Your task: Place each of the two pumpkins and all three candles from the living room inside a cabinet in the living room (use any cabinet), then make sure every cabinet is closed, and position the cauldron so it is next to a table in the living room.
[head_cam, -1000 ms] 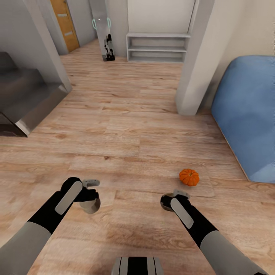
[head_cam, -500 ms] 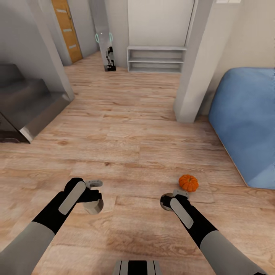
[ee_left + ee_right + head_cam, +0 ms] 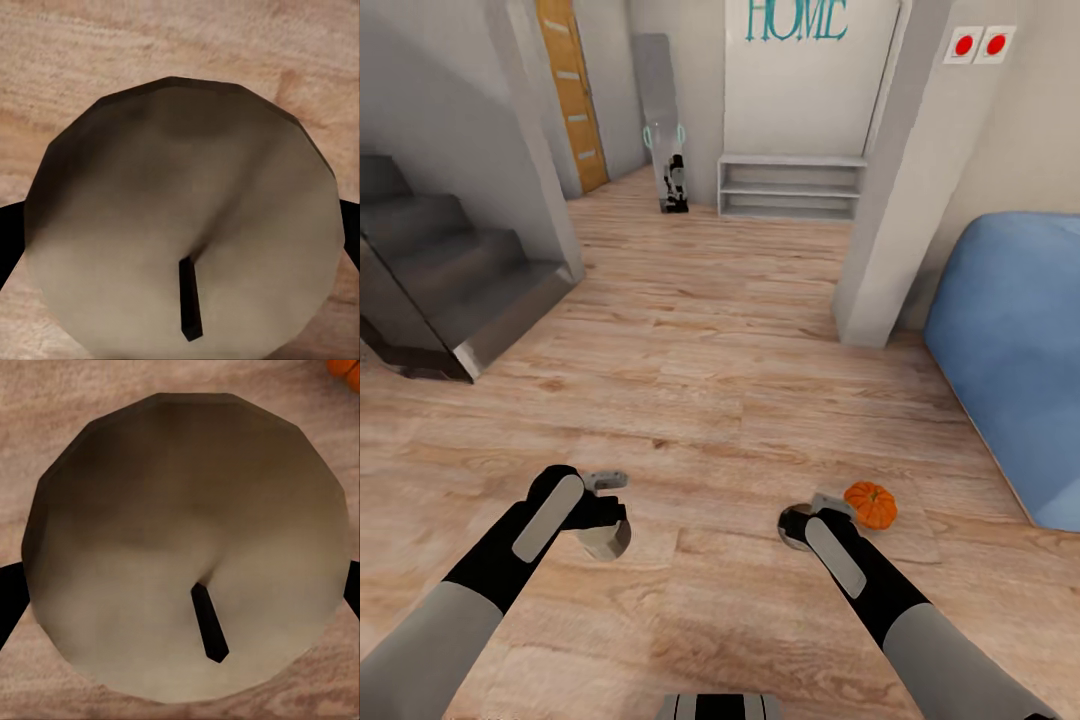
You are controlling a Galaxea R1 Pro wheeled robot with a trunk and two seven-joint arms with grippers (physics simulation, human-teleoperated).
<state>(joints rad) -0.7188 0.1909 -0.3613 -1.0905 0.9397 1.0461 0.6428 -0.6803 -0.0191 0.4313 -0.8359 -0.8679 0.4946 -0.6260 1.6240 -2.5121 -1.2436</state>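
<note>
Candles were in hand: left end effector (image 3: 603, 512) gripped one candle (image 3: 187, 240), right end effector (image 3: 812, 518) another (image 3: 187, 547). One pumpkin (image 3: 871, 505) lay on the floor (image 3: 690, 380) at one o'clock, uncollected; nothing stowed yet.

left gripper (image 3: 603, 520): holds candle (image 3: 604, 540) | right gripper (image 3: 808, 520): holds candle (image 3: 796, 528) | pumpkin (image 3: 871, 505): on floor (image 3: 700, 380), beside right gripper

Head view: looks forward and down over the wooden floor (image 3: 700, 380).
Wrist views: each very close above a candle (image 3: 184, 240) top; the right wrist view shares the pumpkin (image 3: 346, 371) with the head view.
</note>
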